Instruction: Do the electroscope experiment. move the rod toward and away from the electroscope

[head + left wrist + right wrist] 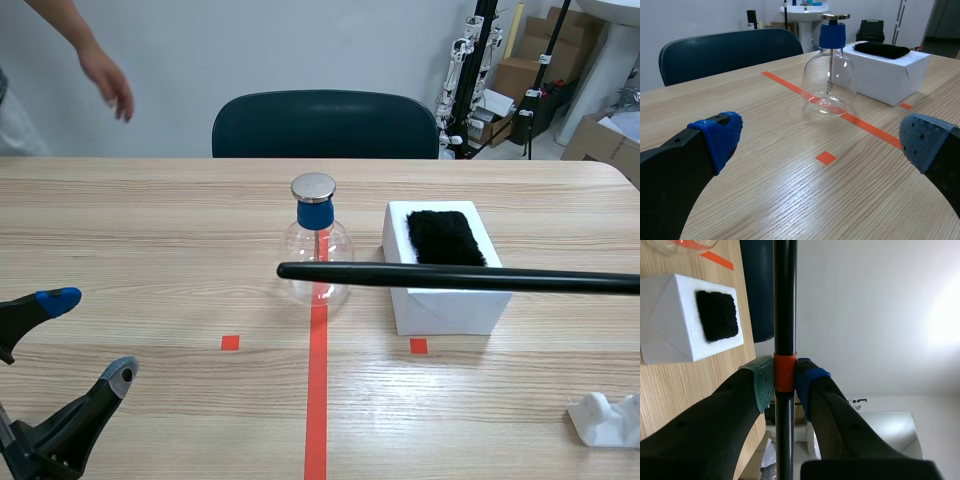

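Presently the rod (pixel 450 277) hangs level in the air. Its tip crosses in front of the electroscope (pixel 316 250), at the glass body and below the metal disc (pixel 313 187) — we cannot tell whether they touch. Our right tool (pixel 785 382) is clamped on the rod at its orange band (pixel 785 371). We judge the rod light, stiff and smooth, its long free end apt to swing — so the band is the place to hold; the glass looks fragile. Our left tool (pixel 90 335) is spread wide and holds nothing, low over the counter (pixel 150 230). A white box (pixel 450 310) topped with black fur (pixel 445 237) stands just beside the electroscope.
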